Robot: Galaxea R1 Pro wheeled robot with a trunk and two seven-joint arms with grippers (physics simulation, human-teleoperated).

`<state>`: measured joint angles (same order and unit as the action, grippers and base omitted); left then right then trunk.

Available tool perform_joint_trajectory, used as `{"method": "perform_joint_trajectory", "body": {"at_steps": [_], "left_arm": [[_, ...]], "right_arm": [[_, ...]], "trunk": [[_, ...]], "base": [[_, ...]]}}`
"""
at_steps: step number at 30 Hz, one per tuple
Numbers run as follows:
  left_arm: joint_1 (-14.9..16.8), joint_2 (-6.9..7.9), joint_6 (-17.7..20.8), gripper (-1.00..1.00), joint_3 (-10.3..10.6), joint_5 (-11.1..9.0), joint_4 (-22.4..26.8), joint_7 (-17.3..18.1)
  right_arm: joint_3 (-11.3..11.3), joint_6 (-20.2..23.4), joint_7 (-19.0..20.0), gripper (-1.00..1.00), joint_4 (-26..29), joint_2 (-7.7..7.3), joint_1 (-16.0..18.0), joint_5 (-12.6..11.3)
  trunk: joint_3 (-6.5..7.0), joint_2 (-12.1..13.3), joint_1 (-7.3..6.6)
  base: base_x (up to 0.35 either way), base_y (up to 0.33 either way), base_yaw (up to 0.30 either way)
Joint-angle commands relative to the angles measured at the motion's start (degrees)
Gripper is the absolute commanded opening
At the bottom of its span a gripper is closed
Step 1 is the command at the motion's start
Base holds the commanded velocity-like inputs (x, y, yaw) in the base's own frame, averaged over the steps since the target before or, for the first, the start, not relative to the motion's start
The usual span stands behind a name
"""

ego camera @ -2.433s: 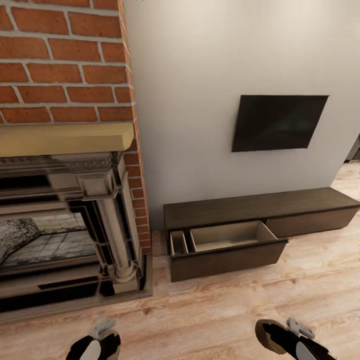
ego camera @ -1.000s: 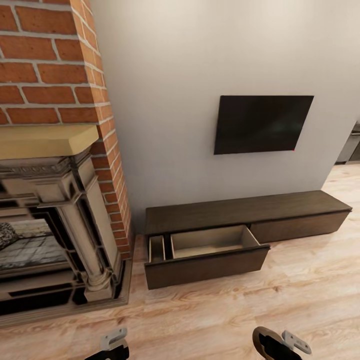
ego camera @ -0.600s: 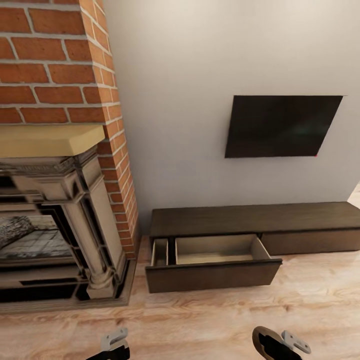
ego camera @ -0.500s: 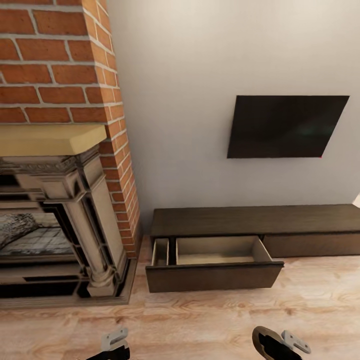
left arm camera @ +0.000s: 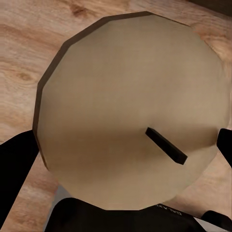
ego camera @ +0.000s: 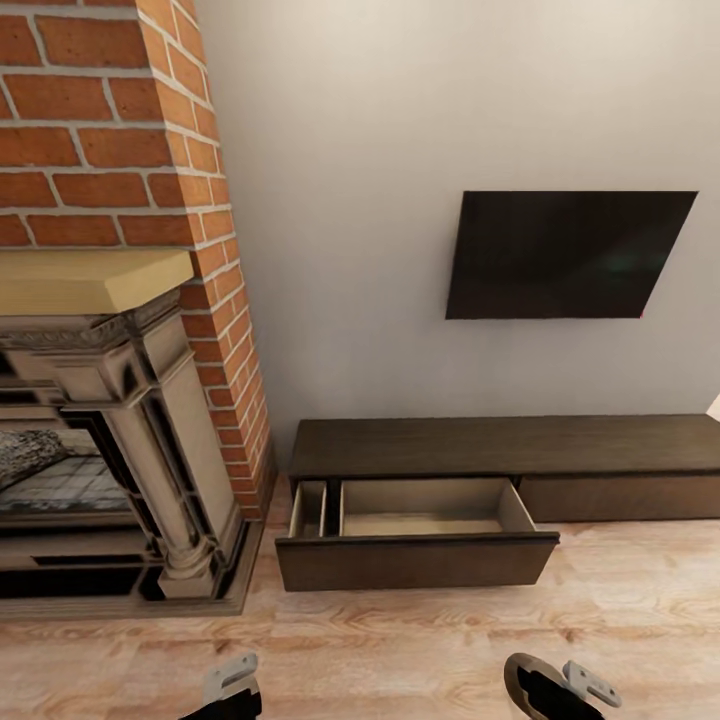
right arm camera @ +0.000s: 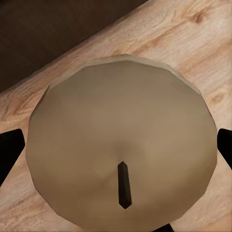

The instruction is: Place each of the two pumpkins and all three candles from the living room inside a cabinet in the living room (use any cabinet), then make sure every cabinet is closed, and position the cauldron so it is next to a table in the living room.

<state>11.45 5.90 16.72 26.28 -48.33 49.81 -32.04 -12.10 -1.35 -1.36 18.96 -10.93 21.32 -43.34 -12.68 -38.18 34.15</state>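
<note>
Wood floor (ego camera: 620, 600); cabinet (ego camera: 500, 445) drawer pulled out; each gripper clamps brownish-grey candle (left arm camera: 130, 111) (right arm camera: 121, 145).

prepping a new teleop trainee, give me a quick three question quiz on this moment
1. True or false: the cabinet has its drawer pulled open.
2. What sits between the left gripper's jaws? A) a pumpkin B) a candle C) nothing
3. Fill in: in the head view, the cabinet's left end is nearest the ____.

Key: 1 true, the pale inside shows. 2 B, seen wick end on. 3 fireplace.
</note>
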Motion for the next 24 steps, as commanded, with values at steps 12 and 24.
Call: {"method": "perform_joint_trajectory", "body": {"at_steps": [12,24], "left_arm": [[0.0,0.07,0.0,-1.00,0.3,-0.3,0.1,-0.5],[0.0,0.16,0.6,-1.00,0.0,-0.6,4.2,-0.8]], "right_arm": [[-0.6,0.0,0.0,-1.00,0.1,-0.06,0.0,-0.6],[-0.9,8.5,0.7,-1.00,1.8,-0.43,0.0,-0.7]], "trunk": [[-0.09,-0.1,0.03],[0.63,1.5,-0.85]], "base": [[0.142,-0.218,0.000],[0.089,-0.086,0.000]]}}
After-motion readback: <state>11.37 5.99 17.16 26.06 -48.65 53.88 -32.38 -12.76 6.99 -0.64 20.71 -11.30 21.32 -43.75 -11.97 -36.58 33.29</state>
